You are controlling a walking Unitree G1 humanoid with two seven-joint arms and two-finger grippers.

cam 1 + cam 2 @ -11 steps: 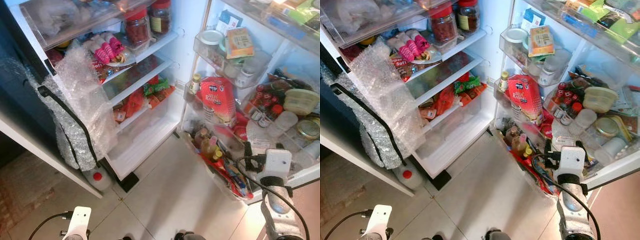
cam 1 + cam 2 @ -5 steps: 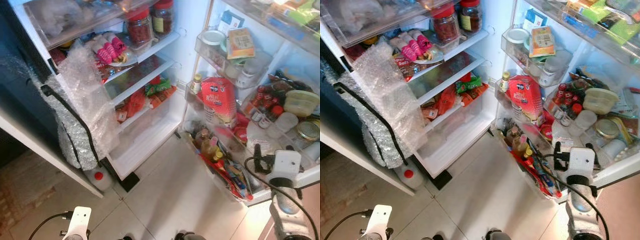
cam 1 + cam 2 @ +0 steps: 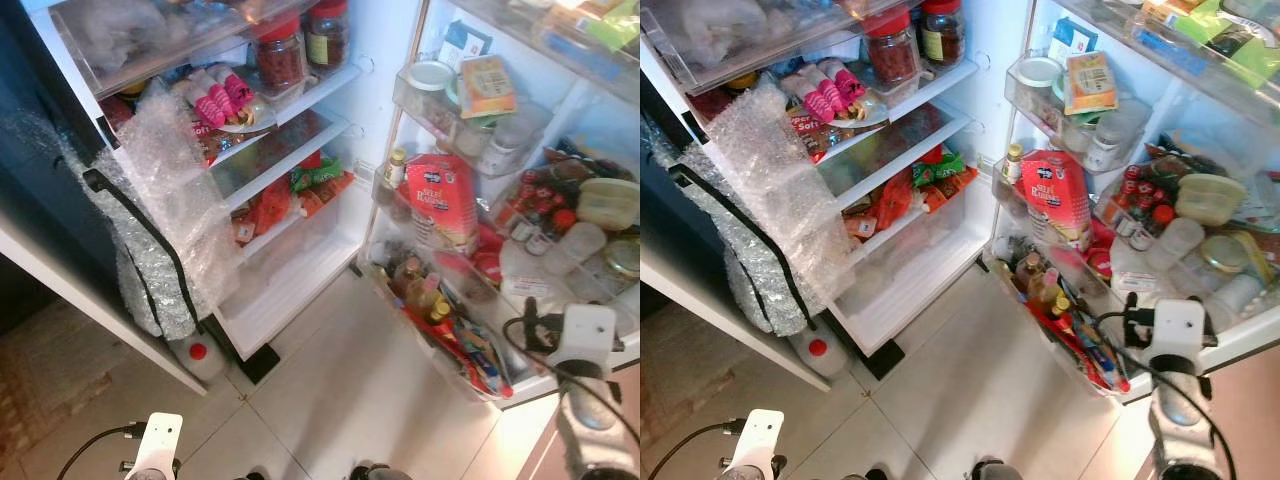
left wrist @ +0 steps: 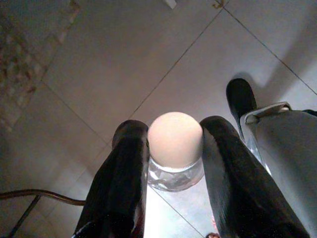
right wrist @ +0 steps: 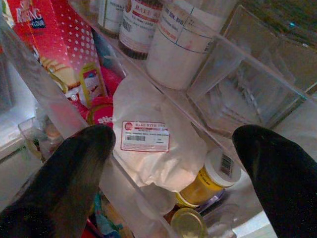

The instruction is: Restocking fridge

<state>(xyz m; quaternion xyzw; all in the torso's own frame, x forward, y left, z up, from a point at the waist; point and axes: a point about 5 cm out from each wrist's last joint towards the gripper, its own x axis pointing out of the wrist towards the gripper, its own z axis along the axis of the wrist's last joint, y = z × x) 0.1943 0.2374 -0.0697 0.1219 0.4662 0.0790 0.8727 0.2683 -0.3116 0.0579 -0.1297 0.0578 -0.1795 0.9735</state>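
The fridge stands open, its shelves and door racks packed with jars, packets and bottles. In the left wrist view my left gripper is shut on a clear jar with a cream lid, held low over the tiled floor. My right arm is raised at the lower door rack. In the right wrist view my right gripper is open, its fingers spread either side of a white labelled bag behind the clear rail, not touching it. A red flour packet stands beside the bag.
Bubble wrap hangs over the fridge's left edge. A red-capped bottle sits on the floor below it. Red-lidded jars fill the upper shelf. The bottom door rack juts out over open tiled floor.
My right arm has drifted to the right and slightly down along the door's lower rack. The left arm stays put.
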